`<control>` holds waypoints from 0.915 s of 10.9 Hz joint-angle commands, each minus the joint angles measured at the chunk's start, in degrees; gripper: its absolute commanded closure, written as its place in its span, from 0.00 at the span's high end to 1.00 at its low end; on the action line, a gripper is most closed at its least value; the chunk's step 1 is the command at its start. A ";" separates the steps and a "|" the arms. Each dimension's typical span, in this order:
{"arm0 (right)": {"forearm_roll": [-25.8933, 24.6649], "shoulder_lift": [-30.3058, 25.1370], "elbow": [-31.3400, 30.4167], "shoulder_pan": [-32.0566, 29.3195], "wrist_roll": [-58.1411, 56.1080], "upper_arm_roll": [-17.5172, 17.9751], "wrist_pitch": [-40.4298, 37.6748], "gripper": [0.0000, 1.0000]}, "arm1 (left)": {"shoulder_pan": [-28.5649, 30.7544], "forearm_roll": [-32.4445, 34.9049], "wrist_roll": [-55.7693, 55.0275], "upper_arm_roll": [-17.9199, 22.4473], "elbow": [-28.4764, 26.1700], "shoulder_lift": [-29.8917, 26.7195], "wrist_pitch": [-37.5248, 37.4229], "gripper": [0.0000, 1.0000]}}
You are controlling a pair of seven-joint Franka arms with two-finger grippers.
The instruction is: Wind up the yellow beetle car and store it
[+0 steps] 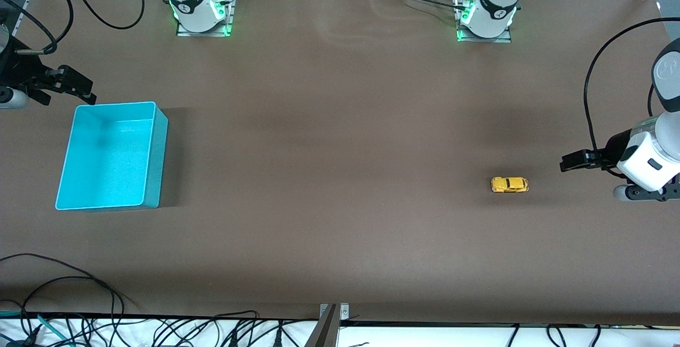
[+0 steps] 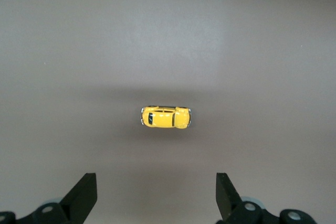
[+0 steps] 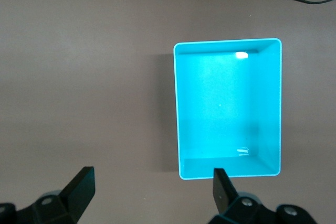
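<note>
Very start of the job: nothing gripped, nothing wound, nothing stored. Yellow beetle car (image 1: pixel 509 184) resting on its wheels on the bare brown table (image 1: pixel 340 124), toward the left arm's end, well apart from the turquoise bin (image 1: pixel 158 150), which sits empty toward the right arm's end. Seen from the left wrist, car (image 2: pixel 166 117) lying crosswise between the two fingertips' line of sight, upright, roof showing.

Step in hand, by judgement: the approach for a first pick. Next move likely calls for bringing the left gripper (image 1: pixel 564 165) over the car, turning the wrist so the fingers close across the narrow body, not along its length, then descending low enough to catch so small and rounded a shell without pushing it into a roll on its wheels.

Left gripper hanging just beside the car, toward the left arm's end of the table, fingers (image 2: pixel 84 195) spread wide, nothing between them. Right gripper (image 1: pixel 87 94) waiting by the bin's corner farthest from the front camera, away from the car, pads (image 3: pixel 83 186) likewise wide apart and empty, the bin's open mouth (image 3: pixel 229 43) in its sight.
</note>
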 commanded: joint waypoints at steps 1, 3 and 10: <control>0.31 0.64 1.47 -0.66 -0.45 -0.12 -0.93 1.00 | 0.23 -0.81 -0.84 0.20 -0.82 -1.16 -2.60 1.00; 0.58 0.64 1.47 -0.57 0.26 -0.12 -0.93 1.00 | 0.23 -0.89 -1.71 0.11 -0.82 -0.98 -2.51 1.00; 0.67 0.72 1.47 -0.66 0.08 -0.39 -0.93 1.00 | 0.14 -1.51 -6.73 0.11 -1.00 -0.81 -2.60 1.00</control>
